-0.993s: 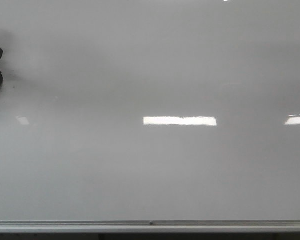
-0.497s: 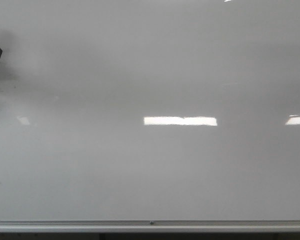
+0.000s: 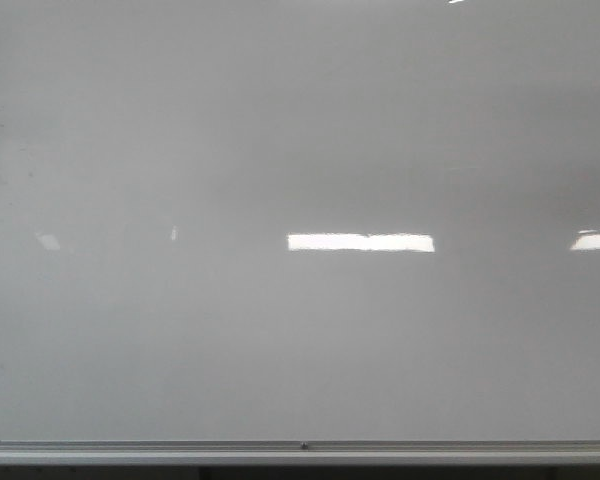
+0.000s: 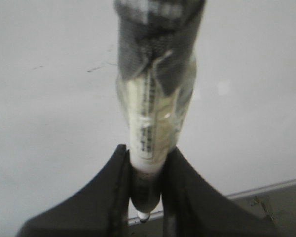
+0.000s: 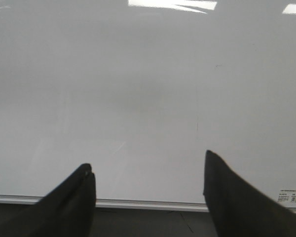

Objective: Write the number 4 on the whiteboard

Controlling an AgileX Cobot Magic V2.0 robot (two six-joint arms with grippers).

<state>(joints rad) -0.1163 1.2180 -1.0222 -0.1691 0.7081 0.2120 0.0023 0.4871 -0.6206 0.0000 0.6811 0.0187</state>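
Whiteboard [image 3: 300, 150] fills the front view, bare of any digit, its rail [image 3: 300, 452] along 6 o'clock; no 4 shows anywhere. In its wrist view the left tool [image 4: 146, 185] is clamped on a taped marker [image 4: 155, 108], while the right tool [image 5: 148, 182] hangs wide open and empty over the board. Judging by this, writing has not begun: next, the left arm must bring the marker to the right tool, which must close on it before the left lets go.

Marker [image 4: 150, 133]: white barrel w/ black print, clear tape round it, dark grey wrap at one end (print too blurred to read). Front view: bright light strip [image 3: 360, 242] approx centre, second glare [image 3: 595, 240] at 3 o'clock edge. Small printed sticker [image 5: 291, 197] in right wrist view.
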